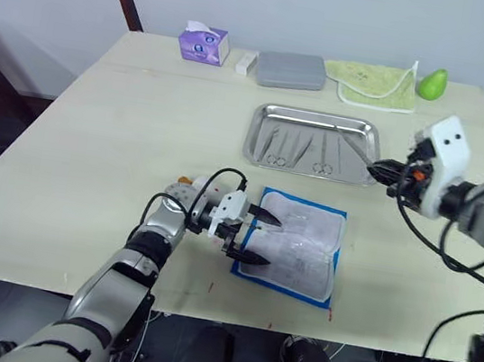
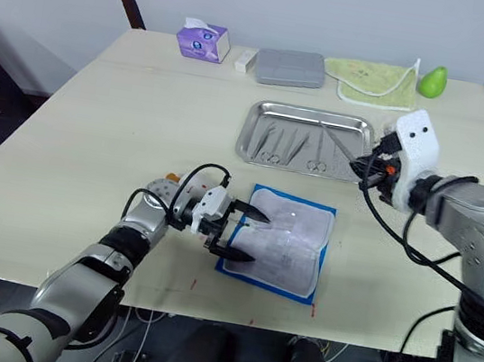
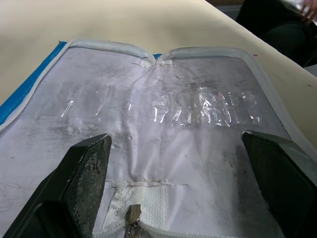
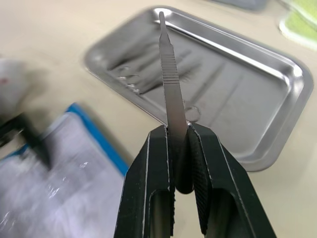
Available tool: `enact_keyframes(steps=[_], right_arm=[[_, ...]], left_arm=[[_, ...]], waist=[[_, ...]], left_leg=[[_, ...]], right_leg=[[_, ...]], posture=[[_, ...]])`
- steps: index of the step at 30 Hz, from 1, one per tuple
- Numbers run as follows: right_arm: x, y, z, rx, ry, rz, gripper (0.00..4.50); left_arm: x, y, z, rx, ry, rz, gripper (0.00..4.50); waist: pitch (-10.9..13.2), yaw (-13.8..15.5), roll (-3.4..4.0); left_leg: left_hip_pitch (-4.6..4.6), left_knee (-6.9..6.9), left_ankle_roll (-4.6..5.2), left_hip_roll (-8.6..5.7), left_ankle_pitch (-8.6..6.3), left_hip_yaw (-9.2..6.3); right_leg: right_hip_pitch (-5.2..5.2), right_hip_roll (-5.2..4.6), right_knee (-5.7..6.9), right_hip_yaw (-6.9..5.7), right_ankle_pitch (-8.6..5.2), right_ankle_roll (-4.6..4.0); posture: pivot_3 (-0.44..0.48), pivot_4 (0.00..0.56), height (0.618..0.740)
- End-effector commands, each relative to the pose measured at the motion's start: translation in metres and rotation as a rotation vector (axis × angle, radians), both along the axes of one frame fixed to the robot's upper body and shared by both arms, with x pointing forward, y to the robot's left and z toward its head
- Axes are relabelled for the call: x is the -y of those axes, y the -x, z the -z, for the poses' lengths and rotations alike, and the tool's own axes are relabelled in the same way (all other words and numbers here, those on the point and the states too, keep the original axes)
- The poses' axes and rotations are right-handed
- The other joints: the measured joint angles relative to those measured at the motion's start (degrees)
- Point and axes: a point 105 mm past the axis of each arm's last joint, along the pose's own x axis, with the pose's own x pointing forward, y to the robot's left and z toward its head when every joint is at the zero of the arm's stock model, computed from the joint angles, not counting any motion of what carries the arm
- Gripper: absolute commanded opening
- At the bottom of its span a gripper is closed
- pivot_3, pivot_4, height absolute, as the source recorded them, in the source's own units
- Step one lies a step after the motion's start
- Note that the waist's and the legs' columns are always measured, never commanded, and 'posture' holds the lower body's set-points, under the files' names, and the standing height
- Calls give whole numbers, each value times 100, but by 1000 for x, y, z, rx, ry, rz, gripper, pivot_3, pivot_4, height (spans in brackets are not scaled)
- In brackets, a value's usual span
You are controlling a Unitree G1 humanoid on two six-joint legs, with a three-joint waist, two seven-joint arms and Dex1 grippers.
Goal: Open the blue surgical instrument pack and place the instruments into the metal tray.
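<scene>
One scalpel handle (image 4: 168, 74) in right gripper (image 4: 179, 144)

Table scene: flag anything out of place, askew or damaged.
Nothing looks damaged or spilled. The blue surgical instrument pack lies open, slightly askew to the table edge, between the left gripper's open fingers. The right gripper pinches a flat scalpel handle above the metal tray, which holds instruments.
</scene>
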Motion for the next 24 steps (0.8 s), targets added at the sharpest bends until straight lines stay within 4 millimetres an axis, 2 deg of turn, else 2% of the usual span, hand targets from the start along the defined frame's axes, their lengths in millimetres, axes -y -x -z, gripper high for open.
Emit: enact_keyframes(steps=[1,5,10,14,24], right_arm=[[3,-31,3,30,-29,180,22],[1,-57,16,30,-43,290,22],[-3,-78,34,-1,-60,349,22],[-5,-88,40,-13,-81,380,22],[-27,-101,54,-41,-114,415,22]], left_arm=[[-6,13,23,-95,-54,7,4500],[-7,13,23,-97,-46,-4,4500],[-8,14,23,-98,-45,-8,4500],[-8,15,23,-98,-43,-11,4500],[-7,17,24,-100,-41,-13,4500]], waist=[[-1,-6,4],[2,0,12],[6,-27,21],[10,-55,29],[12,-132,35]], left_leg=[[-4,1,-1,-2,1,1],[-14,1,-4,-5,3,-1],[-15,0,-4,-6,3,-2],[-14,-1,-4,-5,3,-3],[-15,-1,-4,-3,3,-4]], right_leg=[[-5,1,4,2,0,1],[-12,11,4,2,13,23],[-13,25,5,4,13,24],[-13,29,5,4,13,23],[-12,25,7,7,14,25]], posture=[[0,150,736],[0,150,736],[0,150,736],[0,150,736],[0,150,736]])
